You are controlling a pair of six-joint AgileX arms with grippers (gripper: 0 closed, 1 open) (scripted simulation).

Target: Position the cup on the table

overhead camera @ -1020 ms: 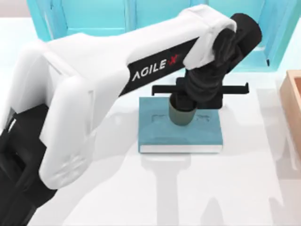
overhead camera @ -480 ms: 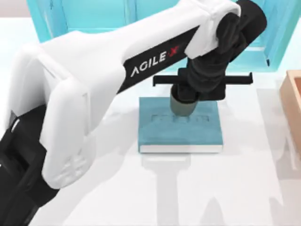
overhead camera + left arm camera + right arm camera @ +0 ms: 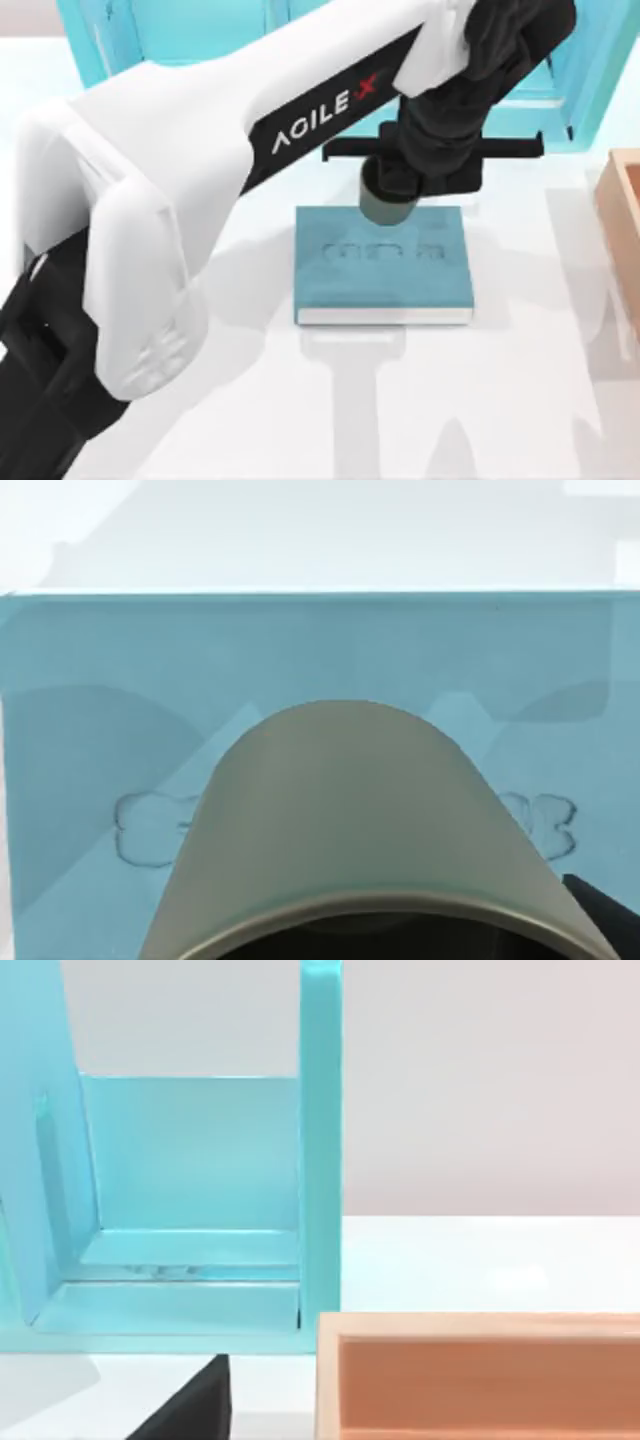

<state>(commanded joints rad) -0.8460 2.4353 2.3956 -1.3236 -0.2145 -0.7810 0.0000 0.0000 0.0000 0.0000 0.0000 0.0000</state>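
An AgileX left arm reaches across the white desk from the top view's left side, its dark left tool pinching the olive-green cup by the upper part, the fingers pressed against the cup's sides. The cup hangs upright in the tool's grip above the far edge of a teal book, which lies flat on the desk near the middle of the top view with its pale page edge facing the near side. In the left wrist view, the cup's rounded wall looms directly in front of the camera, with the book's cover spread beneath it and a faint embossed motif showing on either side of the cup; whether the cup's base touches the cover or clears it cannot be told from these views. Behind the book, along the far side of the desk, stands a turquoise shelf unit, and a light wooden box sits at the desk's right edge. The right wrist view looks toward the same shelf unit and the wooden box just beside it, with the desk's white surface stretching behind them; the state of the right arm's tool cannot be told.
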